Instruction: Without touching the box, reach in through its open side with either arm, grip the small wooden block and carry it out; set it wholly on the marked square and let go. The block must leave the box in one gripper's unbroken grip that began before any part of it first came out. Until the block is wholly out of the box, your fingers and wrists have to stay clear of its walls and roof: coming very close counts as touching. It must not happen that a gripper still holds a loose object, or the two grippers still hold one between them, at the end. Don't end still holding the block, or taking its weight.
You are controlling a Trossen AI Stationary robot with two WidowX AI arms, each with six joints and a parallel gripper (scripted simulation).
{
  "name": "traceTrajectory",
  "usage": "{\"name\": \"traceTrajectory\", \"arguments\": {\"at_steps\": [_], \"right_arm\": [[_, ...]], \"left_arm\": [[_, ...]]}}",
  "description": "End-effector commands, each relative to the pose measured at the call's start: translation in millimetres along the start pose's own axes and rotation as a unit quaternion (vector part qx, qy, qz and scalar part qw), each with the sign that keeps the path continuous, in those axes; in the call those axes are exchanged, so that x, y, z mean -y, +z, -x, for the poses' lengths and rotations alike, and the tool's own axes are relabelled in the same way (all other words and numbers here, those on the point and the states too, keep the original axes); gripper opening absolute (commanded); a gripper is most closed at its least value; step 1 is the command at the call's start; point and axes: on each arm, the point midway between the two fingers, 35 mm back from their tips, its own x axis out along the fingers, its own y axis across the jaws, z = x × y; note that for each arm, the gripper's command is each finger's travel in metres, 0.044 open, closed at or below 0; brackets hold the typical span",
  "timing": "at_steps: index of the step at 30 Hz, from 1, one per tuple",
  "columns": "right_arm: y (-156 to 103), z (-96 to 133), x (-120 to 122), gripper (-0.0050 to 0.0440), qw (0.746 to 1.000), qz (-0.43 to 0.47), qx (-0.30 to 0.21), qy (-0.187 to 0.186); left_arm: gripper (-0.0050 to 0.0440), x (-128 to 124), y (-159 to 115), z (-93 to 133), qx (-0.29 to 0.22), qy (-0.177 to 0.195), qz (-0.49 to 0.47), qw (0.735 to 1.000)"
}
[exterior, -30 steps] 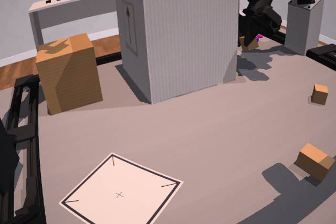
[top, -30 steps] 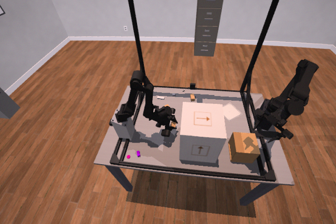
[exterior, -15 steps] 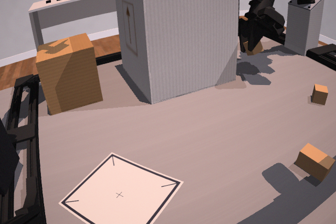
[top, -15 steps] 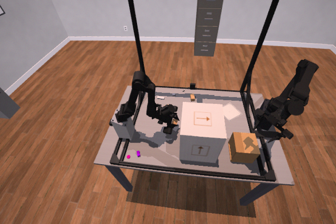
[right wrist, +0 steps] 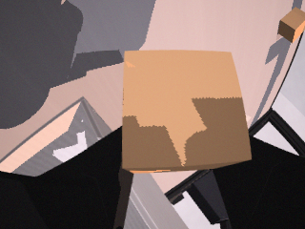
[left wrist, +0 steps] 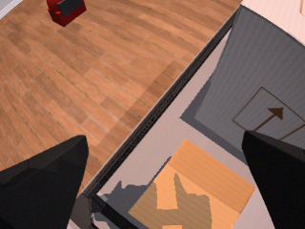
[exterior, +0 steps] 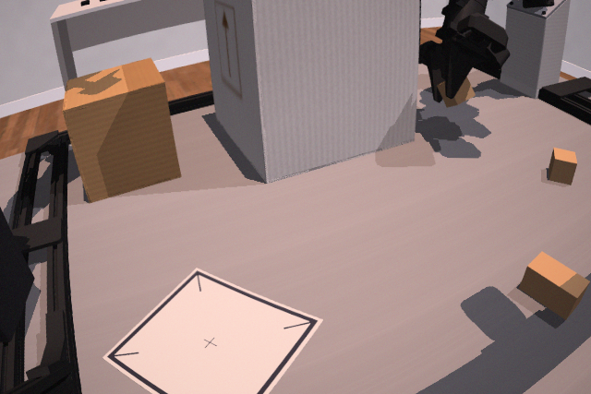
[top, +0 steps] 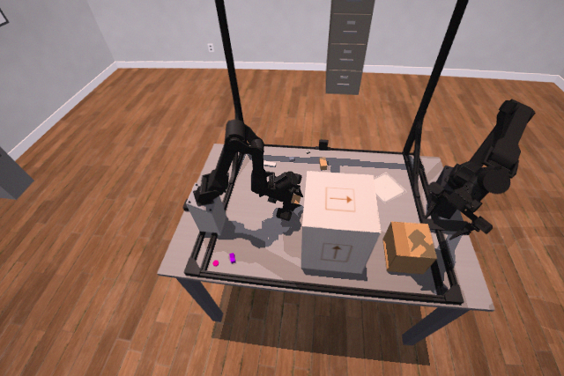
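Observation:
The white box [top: 316, 185] [exterior: 333, 70] [left wrist: 224, 91] stands mid-table; its open side is hidden in the top and exterior views. My right gripper [top: 293, 206] [exterior: 443, 96] is shut on the small wooden block [top: 296, 199] [exterior: 460, 94] [right wrist: 176, 86]. It holds the block tilted and raised above the table, outside the box, beside its left side in the top view. The gap to the box wall looks small. The marked square [top: 387, 188] [exterior: 210, 323] lies beyond the box, with nothing on it. My left gripper [top: 471, 230] [left wrist: 168, 142] is open and empty at the right table edge.
A cardboard carton [top: 407, 251] [exterior: 138, 141] [left wrist: 210, 169] stands right of the box. Other wooden blocks [top: 322, 163] [exterior: 563, 165] [right wrist: 292, 25] lie around; a nearer one [exterior: 553, 280] shows in the exterior view. A purple piece [top: 232, 257] and a pink one [top: 216, 262] lie front left.

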Motion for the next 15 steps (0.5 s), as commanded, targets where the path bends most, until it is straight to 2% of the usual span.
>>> {"name": "traceTrajectory", "arguments": {"at_steps": [1, 15], "right_arm": [[4, -7, 7, 0.0, 1.0, -0.014, 0.012, -0.004], [13, -18, 30, 0.0, 0.998, -0.05, 0.04, -0.02]], "left_arm": [[0.04, 1, 1, 0, 0.001, -0.002, 0.001, 1.0], [0.04, 1, 1, 0, 0.001, -0.002, 0.001, 1.0]]}}
